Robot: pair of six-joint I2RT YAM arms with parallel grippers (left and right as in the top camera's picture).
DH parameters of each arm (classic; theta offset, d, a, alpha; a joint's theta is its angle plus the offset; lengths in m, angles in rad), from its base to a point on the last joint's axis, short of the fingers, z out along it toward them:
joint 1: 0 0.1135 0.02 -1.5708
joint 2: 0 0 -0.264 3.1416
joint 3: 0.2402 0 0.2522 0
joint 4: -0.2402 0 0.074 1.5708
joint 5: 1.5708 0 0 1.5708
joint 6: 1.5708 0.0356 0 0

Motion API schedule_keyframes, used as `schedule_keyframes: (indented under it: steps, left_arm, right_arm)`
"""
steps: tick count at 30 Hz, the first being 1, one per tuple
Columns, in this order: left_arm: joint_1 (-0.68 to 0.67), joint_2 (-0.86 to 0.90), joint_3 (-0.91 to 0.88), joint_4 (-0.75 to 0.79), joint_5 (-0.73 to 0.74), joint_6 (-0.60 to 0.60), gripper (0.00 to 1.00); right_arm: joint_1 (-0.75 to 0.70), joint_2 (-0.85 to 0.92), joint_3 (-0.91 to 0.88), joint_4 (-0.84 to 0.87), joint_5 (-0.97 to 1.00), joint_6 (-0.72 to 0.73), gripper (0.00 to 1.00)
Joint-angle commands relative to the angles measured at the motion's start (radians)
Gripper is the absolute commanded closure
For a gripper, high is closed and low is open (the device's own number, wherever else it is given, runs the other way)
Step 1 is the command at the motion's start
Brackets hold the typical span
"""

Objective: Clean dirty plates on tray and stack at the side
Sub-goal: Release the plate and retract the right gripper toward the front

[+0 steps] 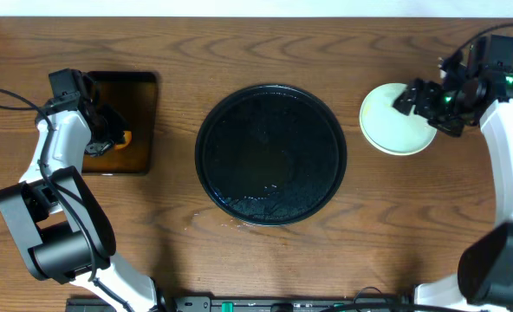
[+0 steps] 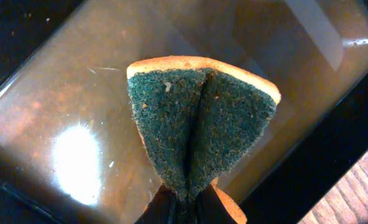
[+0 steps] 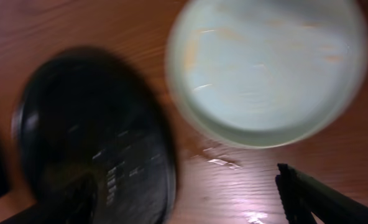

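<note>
My right claw [image 1: 417, 104] stands released, fingers wide, well above the pale plate [image 1: 385, 121] on the tabletop [image 1: 412, 217] beside the round black tray [image 1: 270, 154]. I judge the plate light, stiff, slick and chippable, so I'd pinch its rim. My left claw [image 1: 111, 139] is clenched on a green scouring sponge [image 2: 199, 124] over the rectangular tray [image 1: 139, 104] of brown liquid.

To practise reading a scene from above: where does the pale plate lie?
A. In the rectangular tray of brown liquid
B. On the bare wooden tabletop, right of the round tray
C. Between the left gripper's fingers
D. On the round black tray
B: in the overhead view the pale plate rests on the wooden tabletop, apart from the round black tray.
</note>
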State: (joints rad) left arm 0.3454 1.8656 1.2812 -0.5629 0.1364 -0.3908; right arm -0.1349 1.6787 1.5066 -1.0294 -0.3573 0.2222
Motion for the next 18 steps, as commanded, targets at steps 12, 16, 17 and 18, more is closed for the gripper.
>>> schedule_keyframes:
  steps: [12, 16, 17, 18]
  left_arm:
    - [0.005, -0.026, -0.014, 0.04, 0.072, 0.082, 0.24]
    - [0.005, -0.114, -0.014, 0.029, 0.111, 0.114, 0.23]
    - [0.005, -0.151, -0.014, 0.027, 0.111, 0.114, 0.23]
    - [0.005, -0.188, -0.014, 0.024, 0.111, 0.113, 0.23]
  right_arm:
    - [0.301, -0.005, -0.003, 0.008, -0.088, -0.054, 0.01]
    - [0.316, -0.027, -0.002, -0.004, -0.088, -0.054, 0.01]
    - [0.315, -0.038, -0.002, -0.007, -0.088, -0.054, 0.01]
    - [0.312, -0.051, -0.002, -0.008, -0.089, -0.054, 0.01]
